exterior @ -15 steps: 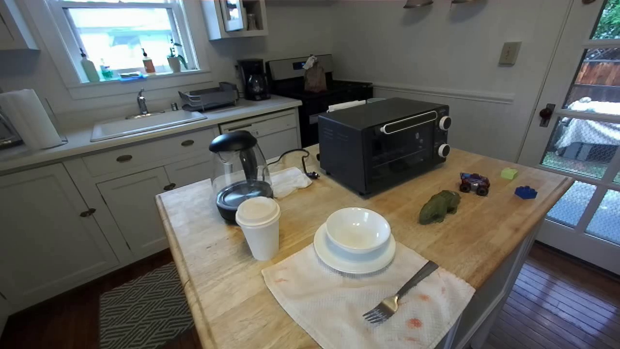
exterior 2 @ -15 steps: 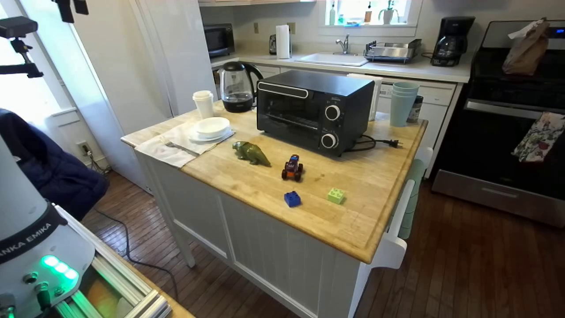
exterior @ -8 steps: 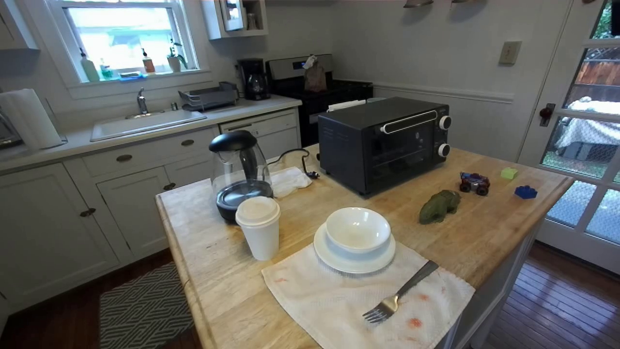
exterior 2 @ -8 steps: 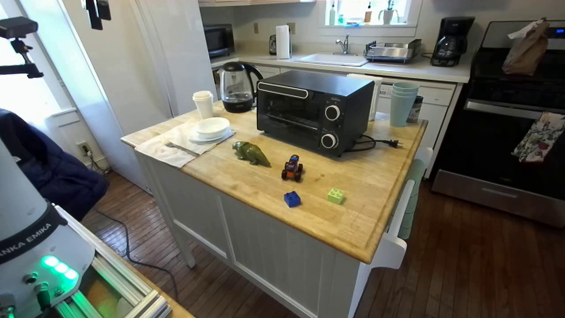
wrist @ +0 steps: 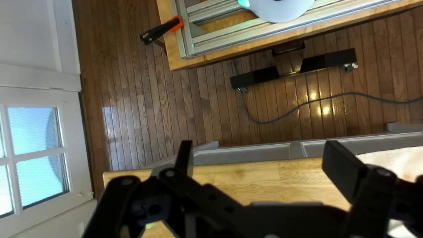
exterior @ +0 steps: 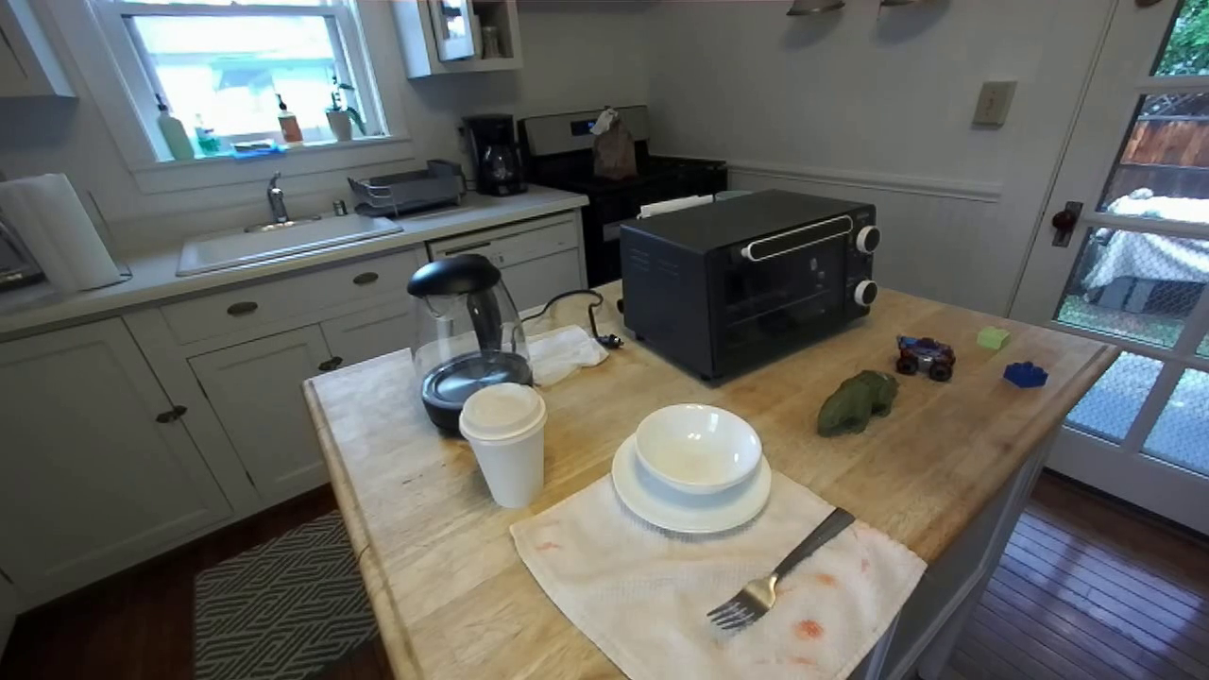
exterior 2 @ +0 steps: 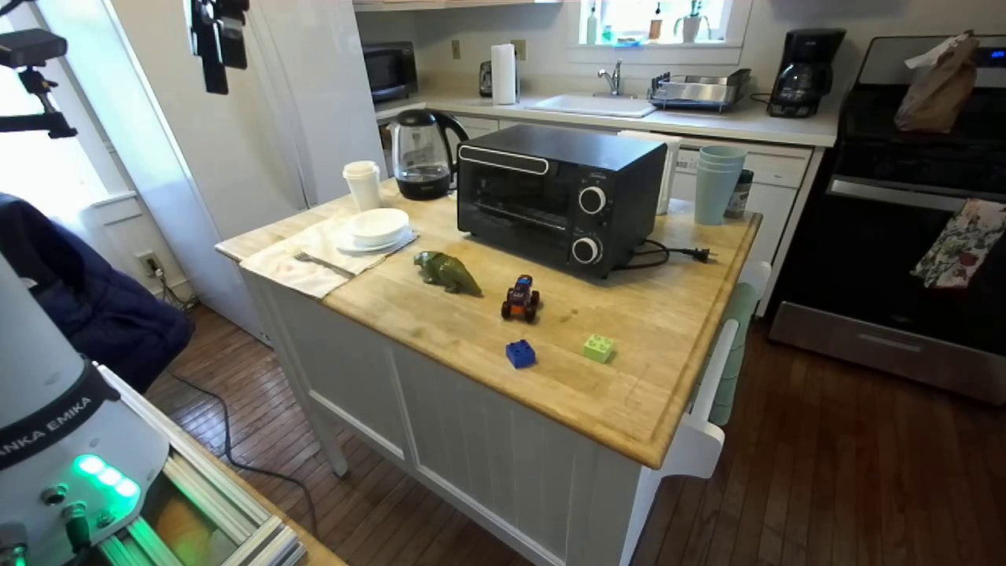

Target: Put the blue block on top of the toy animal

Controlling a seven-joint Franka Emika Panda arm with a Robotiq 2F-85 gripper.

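The blue block (exterior 2: 520,354) lies on the wooden tabletop, apart from everything around it; the same blue block (exterior: 1026,375) sits near the table's right end in an exterior view. The toy animal (exterior 2: 446,272), green and lumpy, rests on the table with nothing on its back; both exterior views have it, here as the toy animal (exterior: 857,403). High above the table, my gripper (exterior 2: 225,75) hangs at the top left of an exterior view. In the wrist view my gripper (wrist: 258,145) is wide open, with tabletop and floor behind its fingers. I cannot make out the block or animal there.
A toy truck (exterior 2: 520,299) stands between animal and blue block, with a light green block (exterior 2: 598,348) nearby. Behind them is the black toaster oven (exterior 2: 559,196). A white bowl (exterior: 699,449), fork (exterior: 782,569), paper cup (exterior: 505,444) and glass kettle (exterior: 472,340) occupy the other end.
My gripper has come further into an exterior view, moving right and downward in the picture. The block, the animal and the other tabletop things have stayed where they were.
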